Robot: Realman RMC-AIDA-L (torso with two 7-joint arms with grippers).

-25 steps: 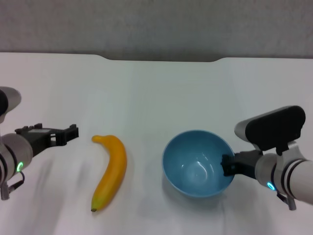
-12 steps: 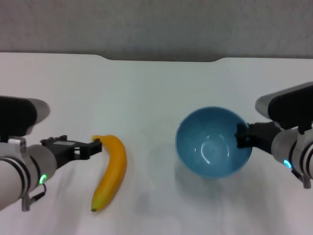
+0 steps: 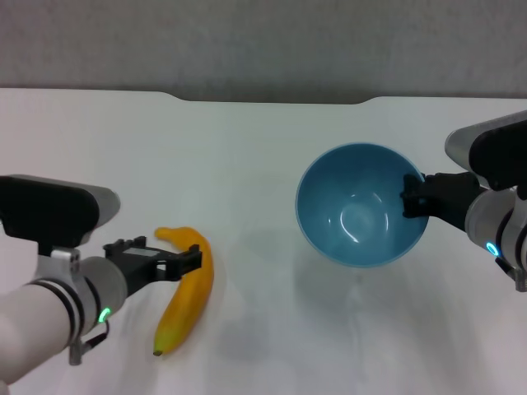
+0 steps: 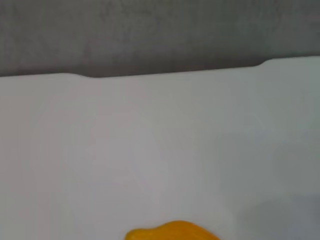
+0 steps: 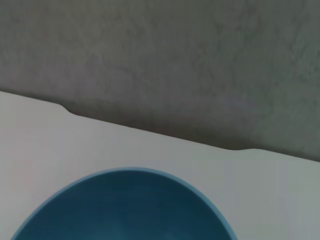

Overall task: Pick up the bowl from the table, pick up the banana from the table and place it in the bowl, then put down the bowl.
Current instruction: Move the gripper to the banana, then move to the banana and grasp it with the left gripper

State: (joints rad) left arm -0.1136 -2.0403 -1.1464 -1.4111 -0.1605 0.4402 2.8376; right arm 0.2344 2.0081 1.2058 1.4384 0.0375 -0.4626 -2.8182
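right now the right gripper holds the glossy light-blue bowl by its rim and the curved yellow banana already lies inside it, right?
Not quite. The right gripper does hold the glossy light-blue bowl by its rim, but the bowl is empty. The curved yellow banana lies on the white table, at the left gripper, as the head view shows.

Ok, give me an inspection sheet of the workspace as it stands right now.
Surface: white table, notched far edge.
Bowl: light-blue bowl, nothing inside, gripped at its rim and apparently lifted, a soft shadow on the table below it.
Banana: banana lying on the table, not yet lifted.
Clutter: nothing seen.
Left gripper: left gripper at the banana's upper part, jaws open above it.
Right gripper: right gripper shut on the bowl's rim.
Cables: short loop by the left wrist.
Surroundings: grey wall.
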